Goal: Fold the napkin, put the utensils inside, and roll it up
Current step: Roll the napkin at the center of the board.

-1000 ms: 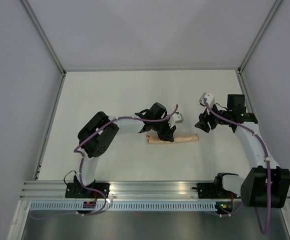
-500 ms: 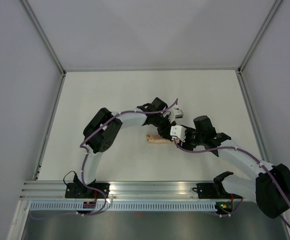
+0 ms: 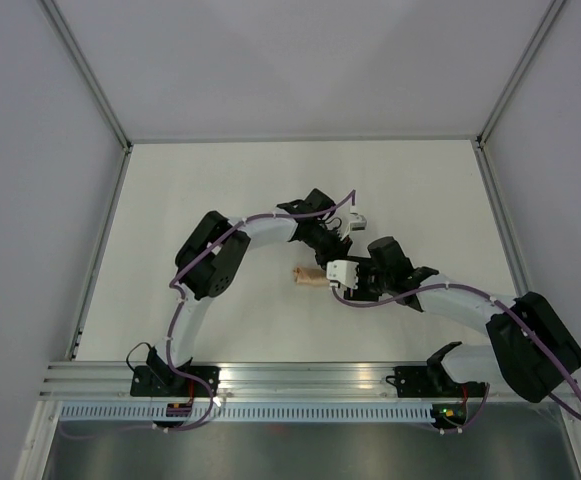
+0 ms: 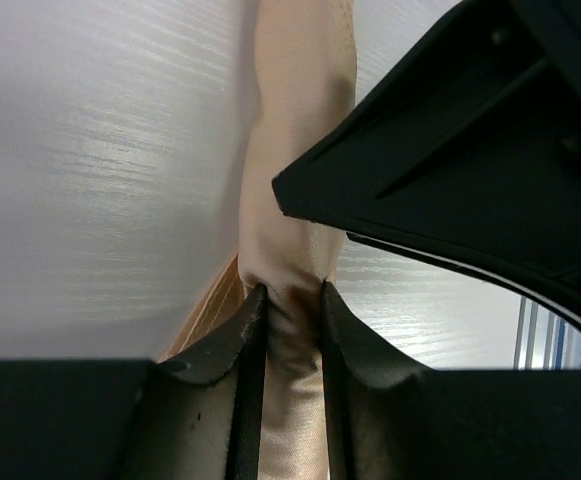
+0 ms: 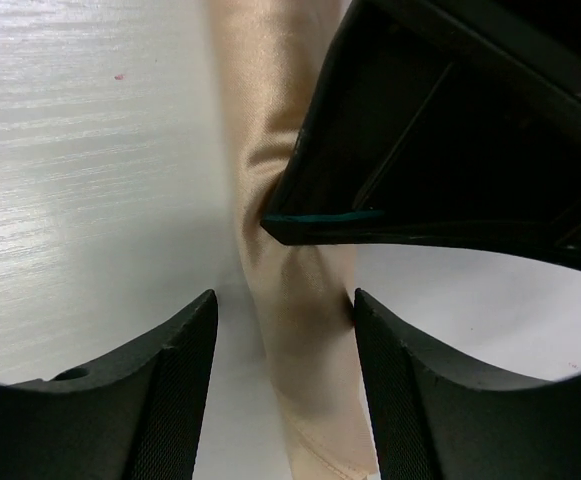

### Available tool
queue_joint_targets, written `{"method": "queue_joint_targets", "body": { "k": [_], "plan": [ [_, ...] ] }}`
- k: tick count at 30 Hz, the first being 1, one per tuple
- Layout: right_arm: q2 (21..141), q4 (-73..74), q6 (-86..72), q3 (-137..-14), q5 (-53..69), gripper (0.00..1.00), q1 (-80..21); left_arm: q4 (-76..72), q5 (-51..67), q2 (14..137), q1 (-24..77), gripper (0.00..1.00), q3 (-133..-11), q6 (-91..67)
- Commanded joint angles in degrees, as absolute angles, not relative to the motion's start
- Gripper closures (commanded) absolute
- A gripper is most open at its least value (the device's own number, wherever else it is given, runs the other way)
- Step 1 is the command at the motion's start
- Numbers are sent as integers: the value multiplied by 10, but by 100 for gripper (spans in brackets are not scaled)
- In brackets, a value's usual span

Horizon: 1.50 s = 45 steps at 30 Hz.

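The napkin (image 3: pixel 308 277) lies on the white table as a narrow light orange-tan roll; only its left end shows from above. My left gripper (image 3: pixel 332 256) comes down onto it, and in the left wrist view that gripper (image 4: pixel 290 296) is shut on the napkin roll (image 4: pixel 300 150), cloth pinched between both fingers. My right gripper (image 3: pixel 353 285) sits close beside it on the right. In the right wrist view the right gripper (image 5: pixel 285 302) is open and straddles the napkin (image 5: pixel 300 330), which leans near the right finger (image 5: pixel 410 390). The utensils are not visible.
The two wrists crowd each other: the right arm's black body (image 4: pixel 470 150) covers the upper right of the left wrist view and the left gripper's body (image 5: pixel 450 130) hangs over the roll. Grey walls enclose the white table (image 3: pixel 220 180); a metal rail (image 3: pixel 300 378) runs along the near edge.
The right arm has swung in from the table's right side to the napkin and now covers its right part. The left gripper has stayed shut on the roll, its arm shifting slightly.
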<state>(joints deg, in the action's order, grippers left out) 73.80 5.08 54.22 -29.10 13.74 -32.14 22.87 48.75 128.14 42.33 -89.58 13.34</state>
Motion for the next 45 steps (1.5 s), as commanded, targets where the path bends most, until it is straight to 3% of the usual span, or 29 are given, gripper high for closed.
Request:
{"method": "queue_joint_targets", "body": {
  "k": [1, 5, 8, 9, 15, 21, 30, 45],
  "plan": [
    [755, 25, 563, -292, 112, 38, -325, 312, 461, 1322, 418, 90, -897, 149],
    [773, 23, 568, -294, 106, 43, -325, 321, 477, 1326, 415, 87, -907, 152],
    [786, 27, 570, -299, 105, 55, -326, 330, 488, 1331, 415, 83, -913, 153],
    [787, 30, 570, -300, 105, 63, -326, 333, 492, 1331, 413, 78, -914, 154],
    [795, 60, 572, -308, 113, 78, -326, 322, 490, 1313, 403, 54, -918, 146],
    [801, 108, 570, -334, 134, 82, -326, 202, 464, 1253, 375, 44, -875, 69],
    [827, 165, 571, -372, 158, 83, -324, 13, 361, 1130, 310, 43, -755, -50],
    [899, 277, 597, -464, 191, 84, -309, -412, 83, 821, 279, 39, -393, -160]
  ]
}}
